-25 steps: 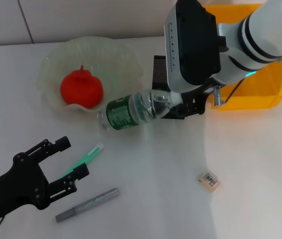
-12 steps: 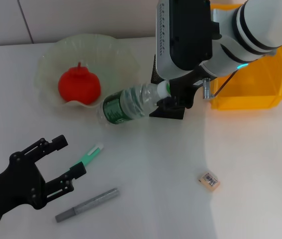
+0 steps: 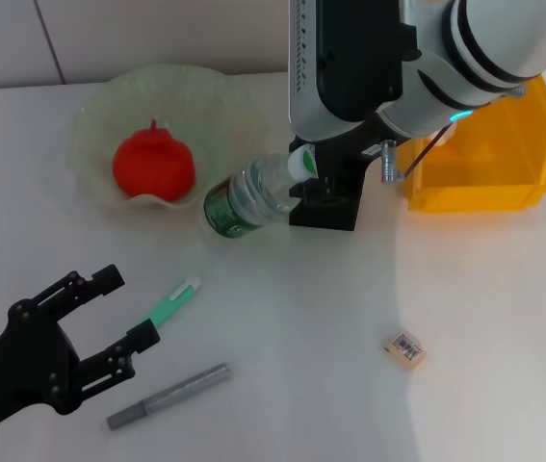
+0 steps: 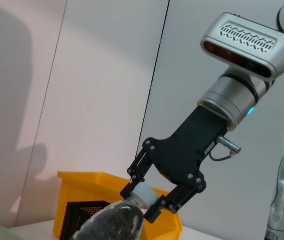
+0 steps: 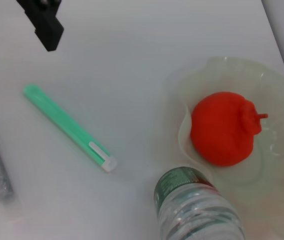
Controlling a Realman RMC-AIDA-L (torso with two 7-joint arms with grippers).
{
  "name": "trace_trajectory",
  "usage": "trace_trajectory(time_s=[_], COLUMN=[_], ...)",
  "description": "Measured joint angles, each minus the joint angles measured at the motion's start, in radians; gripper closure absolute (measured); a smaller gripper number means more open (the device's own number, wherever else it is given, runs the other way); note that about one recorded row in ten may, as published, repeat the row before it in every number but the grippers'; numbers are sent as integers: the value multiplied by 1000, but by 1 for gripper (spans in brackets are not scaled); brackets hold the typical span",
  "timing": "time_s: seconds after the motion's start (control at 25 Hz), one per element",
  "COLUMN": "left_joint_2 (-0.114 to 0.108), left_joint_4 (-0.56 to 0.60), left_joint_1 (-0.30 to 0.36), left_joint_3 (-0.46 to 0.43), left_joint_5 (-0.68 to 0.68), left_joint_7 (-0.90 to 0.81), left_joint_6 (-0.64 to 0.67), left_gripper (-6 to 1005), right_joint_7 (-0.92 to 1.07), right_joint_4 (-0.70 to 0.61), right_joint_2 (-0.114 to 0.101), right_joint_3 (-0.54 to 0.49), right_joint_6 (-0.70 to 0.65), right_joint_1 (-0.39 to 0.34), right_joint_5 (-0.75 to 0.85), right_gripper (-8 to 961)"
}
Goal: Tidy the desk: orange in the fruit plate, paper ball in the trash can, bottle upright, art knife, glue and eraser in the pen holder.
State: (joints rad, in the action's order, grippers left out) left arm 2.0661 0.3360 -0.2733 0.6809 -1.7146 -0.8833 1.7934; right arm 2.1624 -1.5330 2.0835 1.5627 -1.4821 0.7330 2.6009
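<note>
The fruit step looks finished: the ribbed red-orange orange [image 3: 154, 166] sits inside the wavy-rimmed pale-green glass fruit plate [image 3: 210, 96] near the table's far left edge. The small clear plastic bottle with the green label [image 3: 253, 197] is the step in hand; it is tilted, base low toward the plate and white cap raised, and the right gripper [image 4: 149, 195] has its fingers clamped on the cap end, as the left wrist view shows plainly, so the bottle is part-way to upright but not yet standing. It hangs just left of the square black mesh pen holder [image 3: 325, 197], which stands at the far middle of the table beside the bright yellow plastic trash can [image 3: 484, 173] in the far right corner. Still lying out on the white table [image 3: 282, 327] are the tiny beige eraser with its barcode sticker [image 3: 405, 348] toward the near right, a green and white stick-shaped tool [image 3: 171, 301] and a grey glittery pen-like stick [image 3: 169, 396] toward the near left; which is the knife and which the glue I cannot tell. A white paper ball shows partly in the can, whose inside is mostly hidden by the arm. The left gripper [image 3: 123, 322] hovers at the near left edge with its fingers spread and nothing between them, just beside the green stick
</note>
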Motion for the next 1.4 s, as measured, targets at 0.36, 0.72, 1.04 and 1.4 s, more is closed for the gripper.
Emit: trace_trajectory(time_s=[0.36,0.72,1.04,1.4], left_joint_2=[0,3,5,4], left_joint_4=[-4,-8,-12,-27], left_joint_1=[29,41,31,41], left_joint_3=[1,5,8,7], left_joint_5=[-5,-5,-8,-8], left_joint_7=[58,84,109,122], left_joint_6=[1,1,-6,-7], left_gripper=[213,213,214,214], right_joint_7=[88,148,199,241], right_joint_4=[34,56,46,49], right_joint_2=[-1,0,0,3], right_joint_3=[-24,-55,-56,-46], right_joint_6=[1,0,2,3], right_joint_1=[68,98,118,130], right_joint_5=[7,8,5,-18], right_gripper=[516,517,517,516])
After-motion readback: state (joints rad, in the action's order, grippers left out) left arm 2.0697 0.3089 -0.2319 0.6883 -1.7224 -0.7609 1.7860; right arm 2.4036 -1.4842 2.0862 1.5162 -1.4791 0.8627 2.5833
